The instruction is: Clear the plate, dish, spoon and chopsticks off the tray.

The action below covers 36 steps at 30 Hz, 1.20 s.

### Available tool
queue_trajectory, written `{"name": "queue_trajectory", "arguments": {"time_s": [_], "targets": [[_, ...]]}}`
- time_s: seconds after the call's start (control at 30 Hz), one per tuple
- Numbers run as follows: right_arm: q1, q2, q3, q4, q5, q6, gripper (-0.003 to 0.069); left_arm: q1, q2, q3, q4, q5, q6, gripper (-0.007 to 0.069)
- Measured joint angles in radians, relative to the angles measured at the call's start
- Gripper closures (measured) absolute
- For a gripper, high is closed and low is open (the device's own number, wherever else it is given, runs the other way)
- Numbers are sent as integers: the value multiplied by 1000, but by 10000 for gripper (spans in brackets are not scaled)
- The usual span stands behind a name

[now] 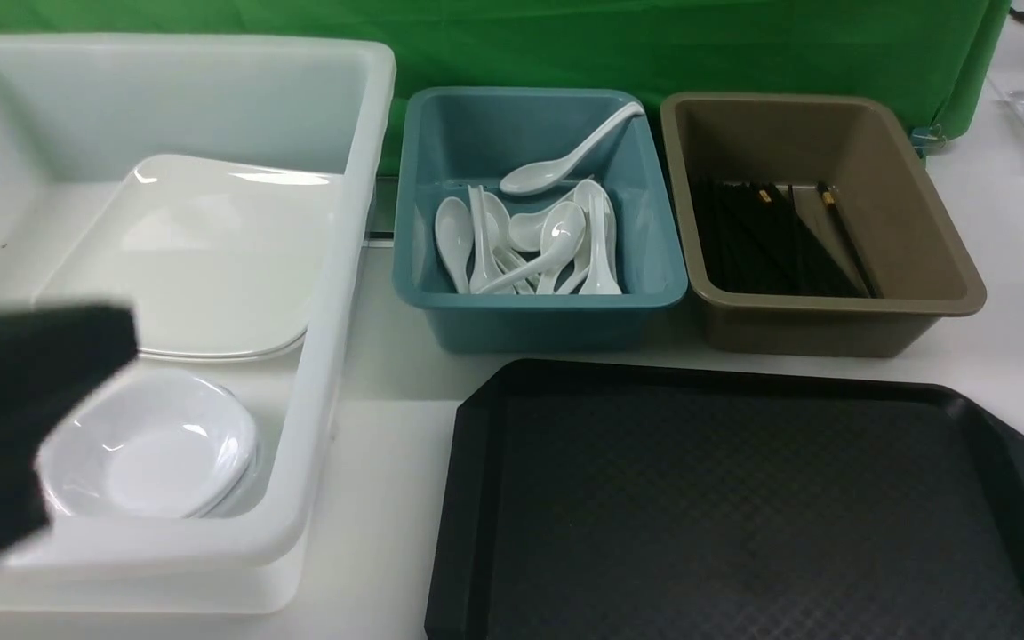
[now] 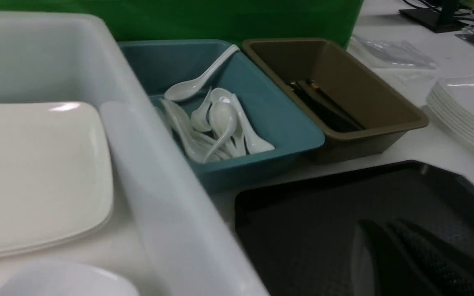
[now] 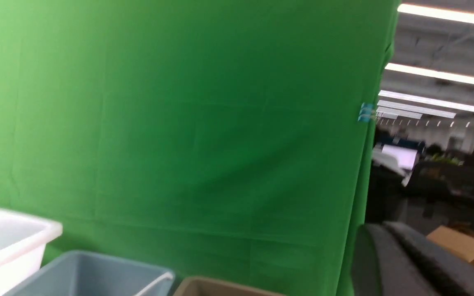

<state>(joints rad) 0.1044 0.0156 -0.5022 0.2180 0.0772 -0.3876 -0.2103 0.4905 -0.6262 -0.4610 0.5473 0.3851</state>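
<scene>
The black tray (image 1: 743, 498) lies at the front right with nothing on it; it also shows in the left wrist view (image 2: 315, 230). The large white plate (image 1: 210, 258) and a small white dish (image 1: 152, 449) lie inside the white tub (image 1: 361, 178). The spoon (image 1: 565, 160) leans on several others in the blue bin (image 1: 539, 298). The black chopsticks (image 1: 779, 240) lie in the brown bin (image 1: 841, 307). My left gripper (image 1: 50, 391) hangs blurred over the tub's front left, above the dish; its fingers (image 2: 389, 238) look closed and empty. My right gripper (image 3: 385, 238) is raised, facing the green backdrop, closed and empty.
A stack of white plates (image 2: 467, 111) stands on the table to the right of the brown bin. A green cloth backdrop (image 1: 654, 44) closes off the back. Both bins stand in a row behind the tray.
</scene>
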Motion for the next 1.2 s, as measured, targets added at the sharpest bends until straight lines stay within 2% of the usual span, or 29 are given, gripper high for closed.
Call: {"name": "queue_trajectory", "arguments": {"time_s": [0.17, 0.33, 0.53, 1.07, 1.2], "targets": [[0, -16, 51, 0, -65, 0, 634, -1, -200, 183, 5, -42, -37, 623], [0, -11, 54, 0, -64, 0, 628, -5, -296, 265, 2, -144, -98, 615], [0, -11, 55, 0, -63, 0, 624, -5, -315, 275, -1, -200, -104, 615], [0, -11, 56, 0, -63, 0, 592, -5, -317, 275, -1, -201, -98, 613], [0, -11, 56, 0, -63, 0, 587, -5, -318, 277, 55, -203, -62, 613]]}}
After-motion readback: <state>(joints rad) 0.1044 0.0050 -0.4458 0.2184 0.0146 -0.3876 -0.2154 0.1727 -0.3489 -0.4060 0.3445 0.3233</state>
